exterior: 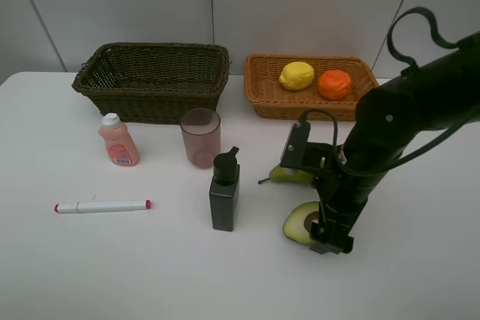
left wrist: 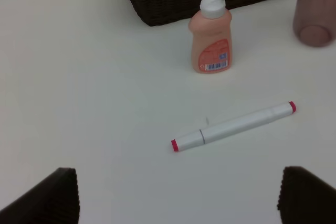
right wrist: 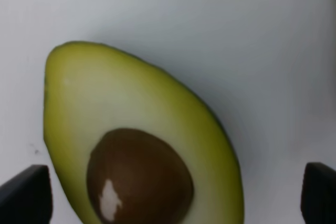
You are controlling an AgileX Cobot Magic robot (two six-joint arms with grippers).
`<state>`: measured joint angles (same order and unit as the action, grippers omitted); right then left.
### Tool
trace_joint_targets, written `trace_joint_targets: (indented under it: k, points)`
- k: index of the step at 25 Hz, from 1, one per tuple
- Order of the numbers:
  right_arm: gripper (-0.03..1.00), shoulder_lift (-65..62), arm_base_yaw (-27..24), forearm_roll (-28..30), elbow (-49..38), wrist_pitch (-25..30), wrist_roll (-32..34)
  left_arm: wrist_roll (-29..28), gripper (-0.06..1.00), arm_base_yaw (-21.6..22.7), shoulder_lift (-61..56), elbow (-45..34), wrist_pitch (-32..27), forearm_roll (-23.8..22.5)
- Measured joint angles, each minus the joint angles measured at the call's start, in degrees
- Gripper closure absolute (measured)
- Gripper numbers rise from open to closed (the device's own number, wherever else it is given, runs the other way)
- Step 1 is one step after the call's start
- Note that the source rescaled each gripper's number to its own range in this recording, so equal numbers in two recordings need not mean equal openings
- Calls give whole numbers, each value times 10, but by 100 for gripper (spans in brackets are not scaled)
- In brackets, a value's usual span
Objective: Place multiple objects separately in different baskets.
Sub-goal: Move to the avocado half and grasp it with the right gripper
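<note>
Roughly, from left to right across the white table [exterior: 420,275]:

1. Left gripper [left wrist: 178,200]: seen only from its own wrist camera. Jaws wide apart and empty, hanging over bare table near the marker.
2. Marker [exterior: 101,206]: white with pink ends, lying flat, well apart from everything else.
3. Peach bottle [exterior: 118,141]: white cap, upright, just in front of the dark basket.
4. Dark basket [exterior: 154,80]: deep, olive-brown wicker, nothing visible inside.
5. Pinkish cup [exterior: 201,137]: translucent, upright, near the dark basket's front right corner.
6. Pump bottle [exterior: 225,192]: dark, upright, in front of the cup.
7. Pear [exterior: 289,175]: green, lying on the table, largely hidden behind the right arm.
8. Avocado half [exterior: 300,221]: cut face and pit up, on the table just in front of the pear.
9. Right gripper [right wrist: 173,198]: jaws spread wide, one on each side of the avocado half, gripping nothing yet.
10. Tan basket [exterior: 259,99]: shallow, holding a lemon [exterior: 297,76] and an orange [exterior: 334,85] side by side.

Step in hand, as I judge it: picking up the avocado half. Done well, the gripper would sink straight down until the jaws sit low against the skin, close gently across the narrow width so the half does not squirt out, lift clear of the pear, then carry to the tan basket with the other fruit.
</note>
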<state>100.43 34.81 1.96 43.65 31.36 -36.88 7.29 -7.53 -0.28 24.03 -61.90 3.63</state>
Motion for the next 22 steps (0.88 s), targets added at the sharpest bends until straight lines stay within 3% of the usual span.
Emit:
trace_joint_targets:
  k: [22]
  points:
    - [-3,22,0,-27,0,-20,0,0,-6,0,0,0,0,0]
